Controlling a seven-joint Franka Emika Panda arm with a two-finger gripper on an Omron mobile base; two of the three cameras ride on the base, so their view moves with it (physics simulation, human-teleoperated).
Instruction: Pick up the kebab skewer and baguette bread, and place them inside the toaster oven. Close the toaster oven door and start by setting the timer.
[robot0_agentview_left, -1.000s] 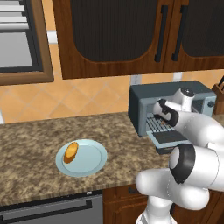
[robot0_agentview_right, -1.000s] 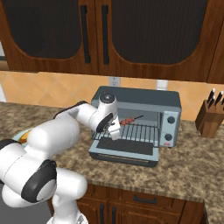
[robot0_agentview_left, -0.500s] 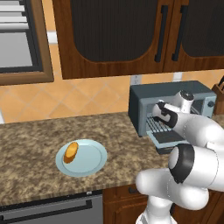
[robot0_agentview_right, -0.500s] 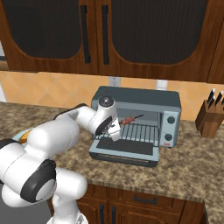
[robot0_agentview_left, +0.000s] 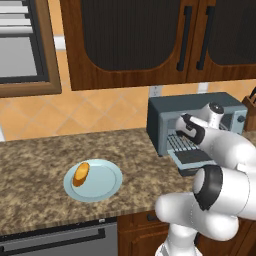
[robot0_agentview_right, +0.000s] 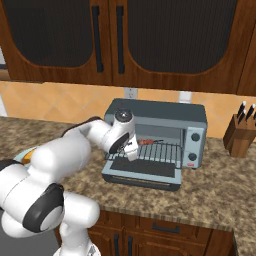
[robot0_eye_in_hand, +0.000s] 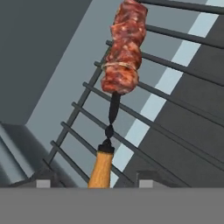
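Fingers stood apart, one tip either side of the orange wooden handle of the kebab skewer, with a visible gap on both sides; nothing clamped. Gripper sat at the mouth of the toaster oven, just over the front edge of the wire rack.

Skewer lay on the rack bars, meat end pointing deeper into the cavity, handle toward the opening. Judged: it was laid lengthwise across several bars so it bridges them and cannot drop through.

Toaster oven door hung fully down, flat toward the counter edge, which leaves the rack reachable from the front.

Baguette bread rested on the pale blue plate, well apart from the oven, on the granite counter to its left.

Judged stage: skewer delivered, bread not yet fetched; door and timer knobs untouched.

Risk: handle sits close between the tips; a skewed retreat could drag it off the rack.
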